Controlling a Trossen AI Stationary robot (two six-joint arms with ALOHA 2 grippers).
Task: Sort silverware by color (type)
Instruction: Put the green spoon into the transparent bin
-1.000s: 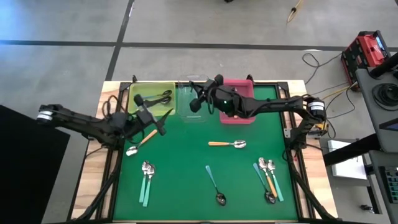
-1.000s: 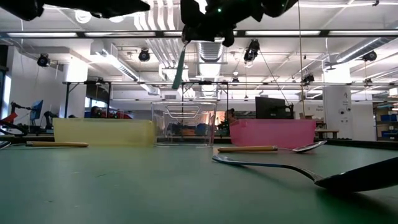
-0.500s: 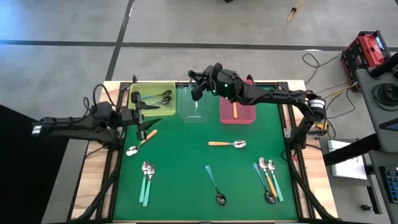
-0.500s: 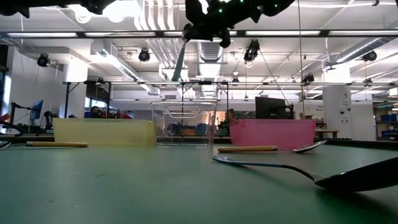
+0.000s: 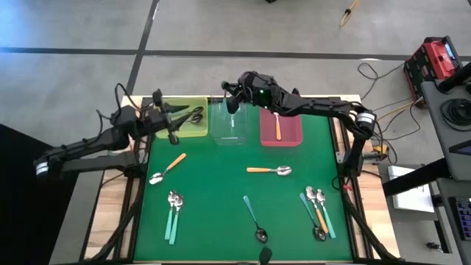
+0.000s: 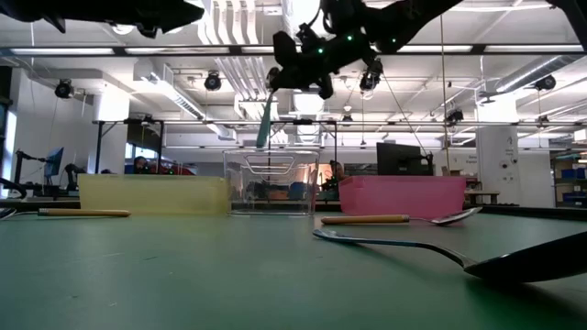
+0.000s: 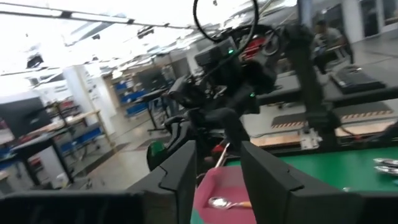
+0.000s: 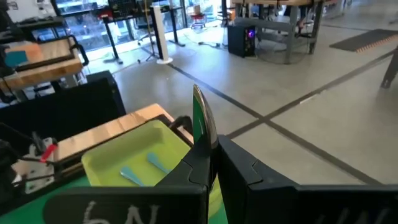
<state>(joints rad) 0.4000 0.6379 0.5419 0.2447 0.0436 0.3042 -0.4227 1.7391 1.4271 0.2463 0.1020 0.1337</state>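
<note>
My right gripper [image 5: 232, 103] hangs high over the far rim of the clear bin [image 5: 229, 126], shut on a teal-handled spoon [image 6: 263, 124] whose handle dangles just above that bin [image 6: 271, 179]. My left gripper [image 5: 172, 129] is open, with nothing between its fingers [image 7: 217, 149]. It is up in the air by the near edge of the yellow bin [image 5: 180, 118], which holds dark-bowled teal spoons. The pink bin [image 5: 281, 126] holds an orange spoon. An orange spoon [image 5: 167, 168] lies flat on the mat near my left gripper. My right gripper pinches the spoon between its two shut fingers near the bowl end [image 8: 204, 115]. The spoon is lifted clear. Its teal handle [image 6: 262, 128] hangs below the fingers, slightly tilted, with its free end just above the clear bin's rim.
On the green mat lie another orange spoon [image 5: 268, 171], a pair of teal spoons [image 5: 174, 213], a dark-bowled teal spoon [image 5: 254, 219] and a cluster of mixed spoons [image 5: 316, 210]. The three bins stand side by side along the far edge.
My left gripper has drawn back from the orange spoon on the mat, rising toward the far left by the yellow bin; the spoon stays where it lay. My right gripper has carried the teal spoon toward the far edge, still over the clear bin.
</note>
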